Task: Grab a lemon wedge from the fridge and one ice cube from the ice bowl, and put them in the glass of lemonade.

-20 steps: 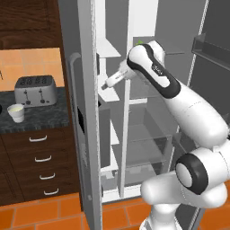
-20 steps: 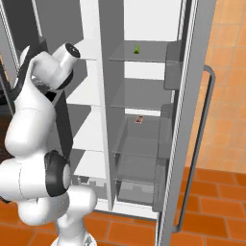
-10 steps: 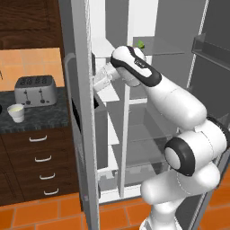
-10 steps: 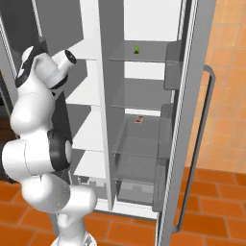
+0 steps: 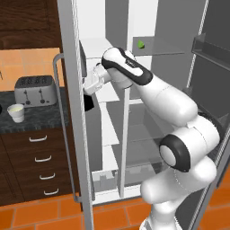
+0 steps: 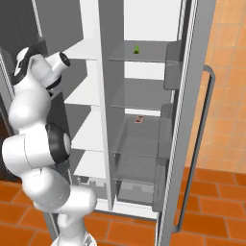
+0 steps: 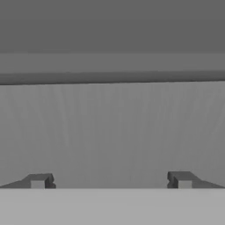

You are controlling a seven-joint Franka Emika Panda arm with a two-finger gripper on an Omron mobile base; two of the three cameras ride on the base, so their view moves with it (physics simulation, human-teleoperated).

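Arm swung left | claw wide, empty | lemon wedge shelved

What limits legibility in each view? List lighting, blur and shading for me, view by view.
Left base view: even, flat rendered light, no glare; the lemon wedge is a tiny soft-edged speck on a glass shelf of the fridge. Right base view: likewise flat, slightly blurred, the wedge barely resolved. Hand view: featureless grey with faint streaks, the gripper open against a plain surface.
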